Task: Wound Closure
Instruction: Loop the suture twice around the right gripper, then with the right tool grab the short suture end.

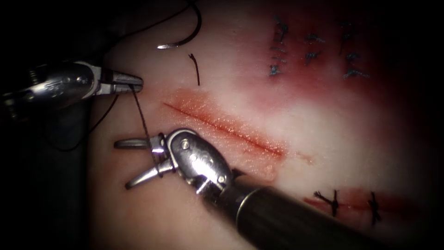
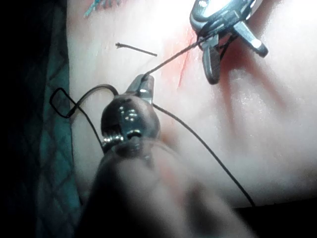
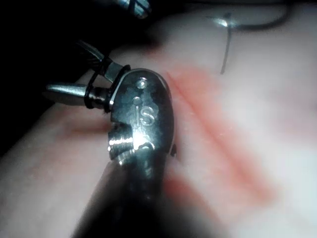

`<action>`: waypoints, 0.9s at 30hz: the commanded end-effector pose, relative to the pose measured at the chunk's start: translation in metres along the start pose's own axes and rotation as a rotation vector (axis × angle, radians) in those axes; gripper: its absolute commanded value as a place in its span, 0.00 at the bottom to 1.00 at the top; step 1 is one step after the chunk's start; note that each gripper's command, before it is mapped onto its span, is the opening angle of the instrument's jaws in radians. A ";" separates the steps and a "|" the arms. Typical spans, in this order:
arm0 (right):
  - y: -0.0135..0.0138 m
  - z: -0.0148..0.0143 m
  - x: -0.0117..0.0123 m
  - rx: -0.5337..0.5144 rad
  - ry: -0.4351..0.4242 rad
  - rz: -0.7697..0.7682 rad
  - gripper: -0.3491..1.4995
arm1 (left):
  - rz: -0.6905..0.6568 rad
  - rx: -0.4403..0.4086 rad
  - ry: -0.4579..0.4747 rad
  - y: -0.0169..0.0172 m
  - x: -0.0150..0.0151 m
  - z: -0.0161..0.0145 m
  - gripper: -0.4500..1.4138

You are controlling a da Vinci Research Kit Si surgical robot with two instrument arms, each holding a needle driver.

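The cut [image 1: 226, 127] runs slantwise across the pale tissue [image 1: 323, 129]. The curved needle [image 1: 187, 37] lies free on the tissue above the cut's left end, held by neither tool and not in the tissue. My left tool [image 1: 138, 84] is left of the cut, shut on the dark thread [image 1: 142, 115]. That thread runs taut down to my right tool [image 1: 121, 165], whose jaws stand open with the thread looped around their base [image 1: 158, 155]. The left wrist view shows the left tool [image 2: 143, 84] gripping the thread [image 2: 173, 58]. Thread loops [image 3: 94, 96] circle the right tool's jaws.
The short tail end of the thread [image 1: 196, 69] stands out of the tissue between needle and cut. Blue stitches [image 1: 314, 51] sit at the upper right, dark knotted stitches [image 1: 354, 203] on another cut at the lower right. Slack thread [image 1: 92, 132] trails over the dark cloth at left.
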 end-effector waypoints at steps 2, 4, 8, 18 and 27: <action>0.0012 0.0000 0.0010 -0.041 0.068 0.001 0.58 | -0.010 0.010 0.000 -0.0008 -0.0012 0.0012 0.05; 0.0015 -0.0005 0.0021 -0.091 0.112 0.008 0.58 | -0.019 0.019 -0.001 -0.0006 -0.0024 0.0019 0.05; 0.0022 -0.0017 0.0037 -0.209 0.195 0.002 0.58 | -0.030 0.022 0.013 0.0001 -0.0041 0.0027 0.05; 0.0043 -0.0052 0.0052 -0.428 0.176 -0.052 0.55 | -0.057 0.021 0.040 0.0038 -0.0051 0.0034 0.05; 0.0057 -0.0077 0.0053 -0.673 0.054 -0.078 0.50 | -0.082 0.042 0.034 0.0061 -0.0038 0.0036 0.05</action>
